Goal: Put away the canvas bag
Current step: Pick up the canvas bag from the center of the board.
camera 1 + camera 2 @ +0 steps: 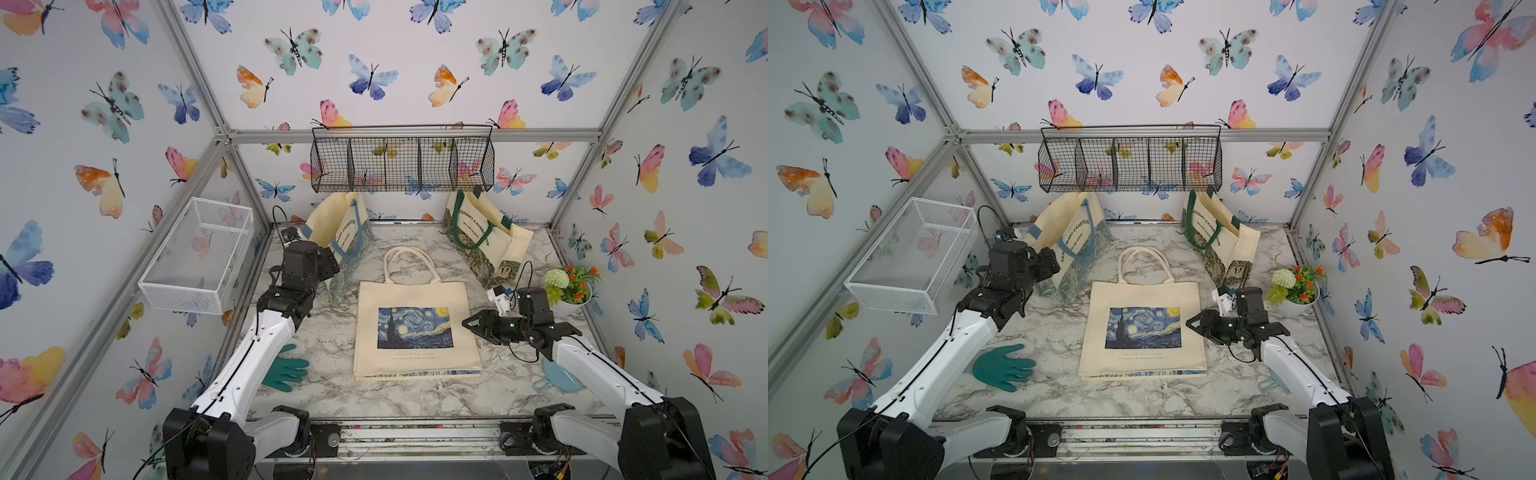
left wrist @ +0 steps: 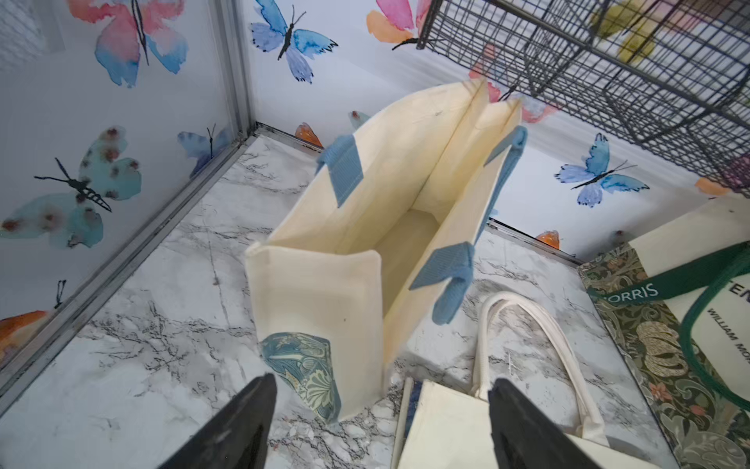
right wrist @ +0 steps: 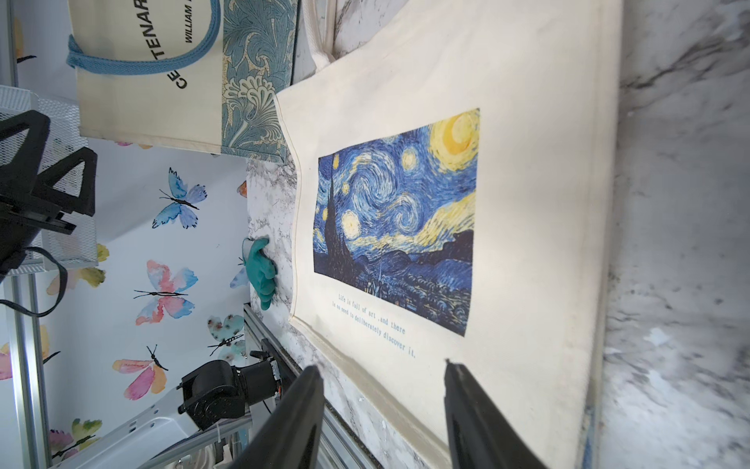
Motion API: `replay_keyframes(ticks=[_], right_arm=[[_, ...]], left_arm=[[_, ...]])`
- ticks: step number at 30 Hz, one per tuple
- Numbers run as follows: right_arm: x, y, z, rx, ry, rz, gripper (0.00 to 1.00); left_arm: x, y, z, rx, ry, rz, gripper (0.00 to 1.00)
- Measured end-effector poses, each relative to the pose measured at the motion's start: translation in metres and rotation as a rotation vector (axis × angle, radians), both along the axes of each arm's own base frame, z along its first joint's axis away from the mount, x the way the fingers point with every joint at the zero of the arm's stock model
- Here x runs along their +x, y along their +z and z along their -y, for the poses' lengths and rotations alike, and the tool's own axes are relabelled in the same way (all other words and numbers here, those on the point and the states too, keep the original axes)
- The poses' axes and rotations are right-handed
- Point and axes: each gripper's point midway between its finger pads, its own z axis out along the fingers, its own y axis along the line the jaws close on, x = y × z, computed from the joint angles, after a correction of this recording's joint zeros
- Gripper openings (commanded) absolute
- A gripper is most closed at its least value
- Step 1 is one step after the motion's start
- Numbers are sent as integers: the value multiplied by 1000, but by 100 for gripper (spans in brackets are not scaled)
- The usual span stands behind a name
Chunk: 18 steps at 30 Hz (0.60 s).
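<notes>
The canvas bag (image 1: 415, 328) (image 1: 1144, 328), cream with a starry night print and cream handles, lies flat in the middle of the marble table. My left gripper (image 1: 330, 262) (image 2: 381, 385) is open and holds nothing; it hovers by the bag's far left corner, beside a standing blue-handled tote (image 1: 345, 232) (image 2: 345, 292). My right gripper (image 1: 467, 322) (image 3: 383, 369) is also open with nothing between its fingers, and sits low at the right edge of the canvas bag (image 3: 527, 203), pointing across it.
A green-handled tote (image 1: 482, 241) stands at the back right. A black wire basket (image 1: 401, 162) hangs on the back wall, a white mesh basket (image 1: 195, 257) on the left wall. A green glove (image 1: 286, 372), a flower pot (image 1: 569, 286) and a blue mask (image 1: 561, 376) lie around.
</notes>
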Motion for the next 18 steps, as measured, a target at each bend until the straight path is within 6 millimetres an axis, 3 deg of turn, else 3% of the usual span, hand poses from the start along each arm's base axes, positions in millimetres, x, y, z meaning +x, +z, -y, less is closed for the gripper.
replay_keyframes(ticks=[5, 8, 18], right_arm=[[-1, -1, 0, 4, 3, -4, 52], [-3, -3, -1, 7, 3, -15, 52], [-4, -7, -2, 16, 8, -30, 52]], left_arm=[[10, -6, -12, 11, -5, -35, 86], [12, -8, -4, -32, -112, -42, 87], [-4, 31, 17, -66, -331, 127, 91]])
